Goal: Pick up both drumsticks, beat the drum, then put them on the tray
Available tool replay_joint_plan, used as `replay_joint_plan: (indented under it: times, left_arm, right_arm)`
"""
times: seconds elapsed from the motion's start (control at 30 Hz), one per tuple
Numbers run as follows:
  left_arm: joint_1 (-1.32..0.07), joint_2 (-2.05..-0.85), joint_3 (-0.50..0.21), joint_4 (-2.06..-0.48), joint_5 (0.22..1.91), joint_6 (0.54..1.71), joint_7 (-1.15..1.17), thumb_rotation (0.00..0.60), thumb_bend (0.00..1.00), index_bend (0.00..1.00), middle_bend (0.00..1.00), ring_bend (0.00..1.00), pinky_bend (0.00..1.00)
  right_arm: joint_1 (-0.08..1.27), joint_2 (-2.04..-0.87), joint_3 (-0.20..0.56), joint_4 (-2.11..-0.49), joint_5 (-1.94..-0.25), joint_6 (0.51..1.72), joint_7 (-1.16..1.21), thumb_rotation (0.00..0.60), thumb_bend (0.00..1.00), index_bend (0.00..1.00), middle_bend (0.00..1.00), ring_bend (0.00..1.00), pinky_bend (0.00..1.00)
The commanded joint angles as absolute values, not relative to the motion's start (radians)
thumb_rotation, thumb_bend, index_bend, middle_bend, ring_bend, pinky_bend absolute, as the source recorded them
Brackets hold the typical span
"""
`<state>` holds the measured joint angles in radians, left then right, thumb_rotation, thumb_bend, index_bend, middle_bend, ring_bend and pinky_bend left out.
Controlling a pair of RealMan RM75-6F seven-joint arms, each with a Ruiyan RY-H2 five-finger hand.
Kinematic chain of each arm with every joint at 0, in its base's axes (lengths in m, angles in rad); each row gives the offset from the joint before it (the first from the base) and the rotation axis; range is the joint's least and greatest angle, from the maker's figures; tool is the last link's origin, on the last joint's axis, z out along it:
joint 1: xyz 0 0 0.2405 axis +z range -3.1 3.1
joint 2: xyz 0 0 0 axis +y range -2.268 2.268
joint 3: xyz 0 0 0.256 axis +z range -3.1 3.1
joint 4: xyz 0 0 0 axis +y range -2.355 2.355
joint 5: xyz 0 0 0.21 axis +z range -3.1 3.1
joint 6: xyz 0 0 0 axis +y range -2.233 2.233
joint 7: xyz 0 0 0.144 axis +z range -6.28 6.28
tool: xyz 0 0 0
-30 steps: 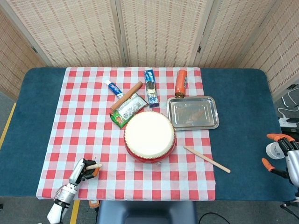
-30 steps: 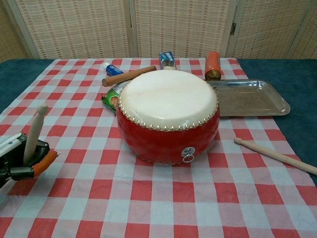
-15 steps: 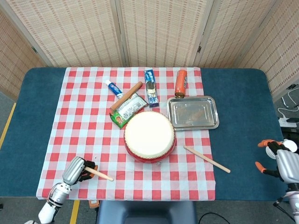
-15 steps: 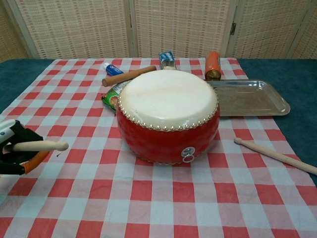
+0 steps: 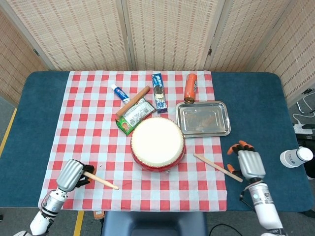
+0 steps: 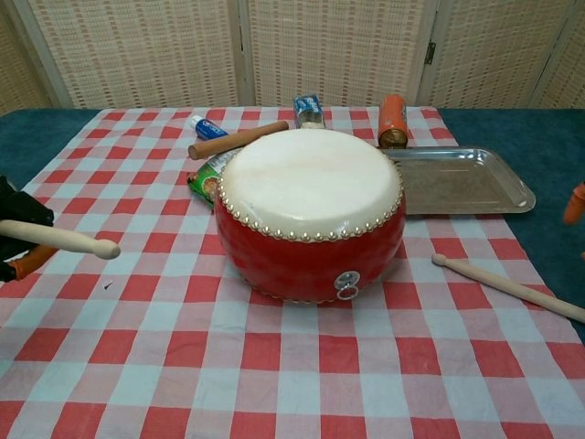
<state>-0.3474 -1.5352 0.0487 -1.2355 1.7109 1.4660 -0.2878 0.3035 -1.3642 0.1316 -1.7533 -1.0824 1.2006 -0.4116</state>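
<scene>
The right hand (image 5: pixel 247 162) has swung in from the table's far right edge and now hovers with its fingers spread and holding nothing, orange fingertips (image 5: pixel 239 145) pointing toward the steel tray (image 5: pixel 224 118). The second drumstick (image 5: pixel 217 167) lies flat on the checked cloth just to the inner side of those fingers, its thick end close beside the hand's thumb side, its tip pointing at the red drum (image 5: pixel 157 143); I cannot tell whether anything touches it yet. In the chest view only one orange fingertip shows at the right edge.

The left hand (image 5: pixel 70 174) has drawn back slightly toward the cloth's near corner, fingers curled around the first drumstick (image 5: pixel 100 181), which juts out past them toward the drum, roughly level, its rounded tip in the air well short of the shell.

So one stick is in hand and the other is about to be collected. The right hand probably needs to lower and close around the stick's thick end before any beating can start; the tray waits beyond its fingertips.
</scene>
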Motion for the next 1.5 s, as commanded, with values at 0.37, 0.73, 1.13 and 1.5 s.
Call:
replay_joint_plan:
  times: [0.37, 0.73, 1.13, 1.5]
  left_arm:
    - [-0.348, -1.528, 0.048, -1.241, 1.692, 1.442, -0.293, 0.600, 0.84, 0.98, 1.00, 1.00, 1.00]
    - [-0.349, -1.538, 0.057, -1.219, 1.689, 1.425, -0.316, 0.600, 0.84, 0.98, 1.00, 1.00, 1.00]
    - [-0.348, -1.542, 0.059, -1.201, 1.680, 1.415, -0.348, 0.600, 0.84, 0.98, 1.00, 1.00, 1.00]
    - [-0.345, -1.540, 0.056, -1.197, 1.679, 1.424, -0.367, 0.600, 0.84, 0.98, 1.00, 1.00, 1.00]
  right_arm:
    - [0.430, -1.627, 0.142, -1.546, -1.020, 1.173, -0.580, 0.600, 0.29, 0.48, 0.26, 0.03, 0.13]
    - [0.439, -1.646, 0.121, -1.514, -0.999, 1.159, -0.604, 0.600, 0.29, 0.48, 0.26, 0.03, 0.13]
    - [0.447, -1.672, 0.090, -1.471, -1.010, 1.151, -0.630, 0.600, 0.31, 0.50, 0.26, 0.03, 0.12]
    - [0.411, -1.611, 0.102, -1.559, -1.092, 1.205, -0.495, 0.600, 0.49, 0.66, 0.26, 0.04, 0.12]
